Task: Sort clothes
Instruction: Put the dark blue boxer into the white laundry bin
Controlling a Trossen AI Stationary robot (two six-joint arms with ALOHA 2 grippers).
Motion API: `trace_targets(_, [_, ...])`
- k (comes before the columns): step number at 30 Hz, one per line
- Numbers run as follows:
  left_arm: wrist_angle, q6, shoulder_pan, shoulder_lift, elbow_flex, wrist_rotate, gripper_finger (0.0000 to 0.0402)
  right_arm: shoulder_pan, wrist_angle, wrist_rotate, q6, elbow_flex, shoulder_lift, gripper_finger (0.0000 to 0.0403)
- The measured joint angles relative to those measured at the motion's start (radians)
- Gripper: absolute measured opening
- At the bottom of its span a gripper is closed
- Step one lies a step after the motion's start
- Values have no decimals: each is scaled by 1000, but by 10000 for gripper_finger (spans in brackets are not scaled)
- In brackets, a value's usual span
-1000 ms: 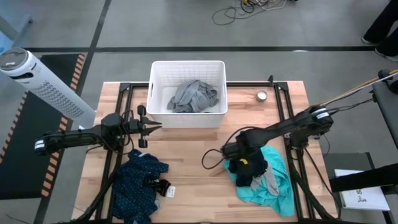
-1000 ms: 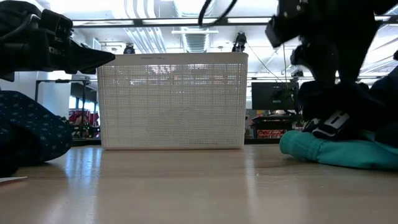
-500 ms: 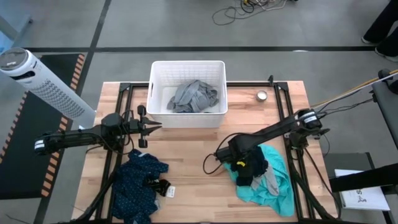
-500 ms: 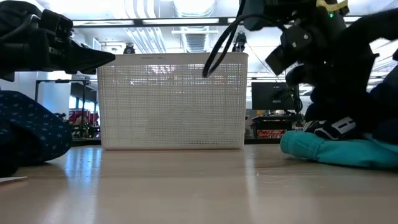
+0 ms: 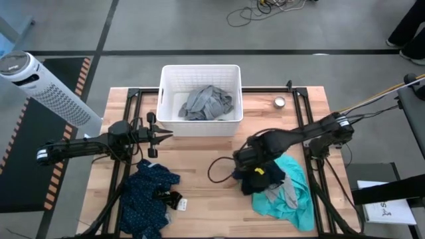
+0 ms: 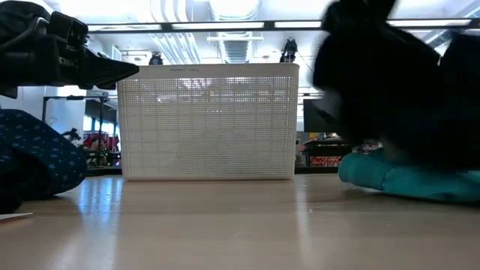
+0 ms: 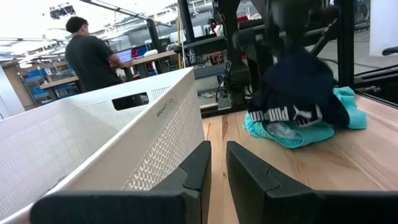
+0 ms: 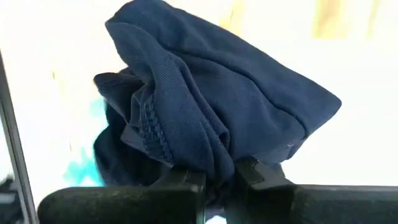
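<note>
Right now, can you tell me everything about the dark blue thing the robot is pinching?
The small navy garment is soft knit fabric, bunched into folds, with a stitched seam showing. The left wrist view shows white lettering on it. The right gripper is shut on its edge. It hangs crumpled over the teal garment on the table's right side, in front of the white basket.
</note>
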Motion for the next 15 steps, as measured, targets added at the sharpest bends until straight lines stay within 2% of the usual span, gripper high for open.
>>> trace_targets(8, [0,0,0,0,0,0,38,6,-8,168,-55,227,-19,3])
trace_targets(15, [0,0,0,0,0,0,38,3,-3,379,-127,393,-19,3])
